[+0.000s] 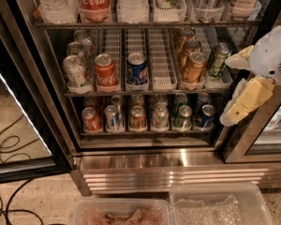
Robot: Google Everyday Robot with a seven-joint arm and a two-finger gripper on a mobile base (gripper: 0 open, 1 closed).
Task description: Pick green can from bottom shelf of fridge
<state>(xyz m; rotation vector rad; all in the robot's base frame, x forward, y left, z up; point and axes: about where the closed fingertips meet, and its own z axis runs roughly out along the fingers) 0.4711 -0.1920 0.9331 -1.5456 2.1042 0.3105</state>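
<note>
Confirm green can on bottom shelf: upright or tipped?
Upright: green can shows silver top up. The pincer hangs right of it, apart.

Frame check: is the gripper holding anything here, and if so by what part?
Nothing is held. The gripper hangs to the right of the bottom shelf, touching no can; the green can stands on that shelf.
</note>
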